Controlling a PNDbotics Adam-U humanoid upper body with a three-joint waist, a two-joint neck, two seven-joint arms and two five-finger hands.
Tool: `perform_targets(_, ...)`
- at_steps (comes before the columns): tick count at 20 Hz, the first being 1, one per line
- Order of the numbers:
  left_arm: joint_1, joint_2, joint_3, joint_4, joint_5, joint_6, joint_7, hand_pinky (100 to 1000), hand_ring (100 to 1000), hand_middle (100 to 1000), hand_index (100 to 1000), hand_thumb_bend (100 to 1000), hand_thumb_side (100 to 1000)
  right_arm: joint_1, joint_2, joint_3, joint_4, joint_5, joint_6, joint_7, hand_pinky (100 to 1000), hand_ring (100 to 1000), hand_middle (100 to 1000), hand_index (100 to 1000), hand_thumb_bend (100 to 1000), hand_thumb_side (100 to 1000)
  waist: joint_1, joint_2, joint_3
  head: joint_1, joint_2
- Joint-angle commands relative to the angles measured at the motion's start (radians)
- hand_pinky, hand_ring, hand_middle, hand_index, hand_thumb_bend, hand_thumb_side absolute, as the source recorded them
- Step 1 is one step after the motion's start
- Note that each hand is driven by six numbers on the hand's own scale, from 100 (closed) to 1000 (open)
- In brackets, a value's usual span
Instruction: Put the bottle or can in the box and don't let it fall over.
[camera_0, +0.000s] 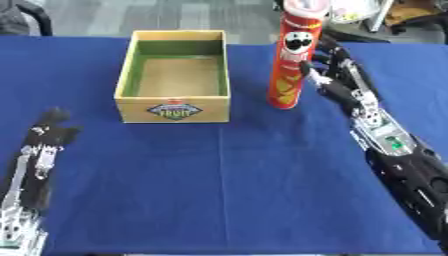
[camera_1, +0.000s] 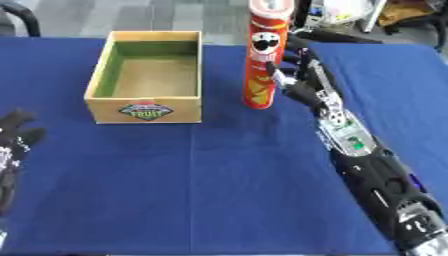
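fingers: right hand (camera_0: 343, 85) has its fingers (camera_0: 337, 60) spread and mostly straight alongside the can (camera_0: 290, 60), thumb toward the near side. Not closed round it; whether they touch the can I can't tell. Looks like a side approach at mid-height, so the wrap lands near the can's middle and it won't tip when lifted.
can: tall red chip can, upright on the bench (camera_0: 227, 175), just right of the box (camera_0: 173, 75), small gap between them. Not in the box yet.
can risk: tall and narrow, so a nudge from the fingers before they close could knock it over.
box: open-top wooden box, nothing in it, label on the near wall. Its opening is wider than the can, so there is room to set the can down upright.
next move: my guess is close on the can, lift above the box wall, shift left, lower straight down.
left hand: left hand (camera_0: 42, 150) rests at the lower left corner, fingers relaxed, holding nothing, well apart from the box.
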Motion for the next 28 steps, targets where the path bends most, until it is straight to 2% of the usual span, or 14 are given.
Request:
perform_targets(1, -0.016, 0.004, -0.003, -0.02, -0.002, -0.001, -0.004, 873, 793, 850, 951, 422, 762, -0.033, -0.026, -0.011, 0.006, 0.015, -0.001, -0.003, 819, 890, 902, 1000, 386, 348, 0.004, -0.008, 0.003, -0.005, -0.014)
perform_targets(28, -0.041, -0.004, -0.012, -0.026, -0.001, -0.001, -0.014, 875, 792, 850, 951, 422, 763, -0.145, 0.034, -0.047, 0.192, 0.131, -0.019, -0.047, 827, 893, 901, 1000, 389, 358, 0.006, 0.021, 0.05, -0.038, -0.038)
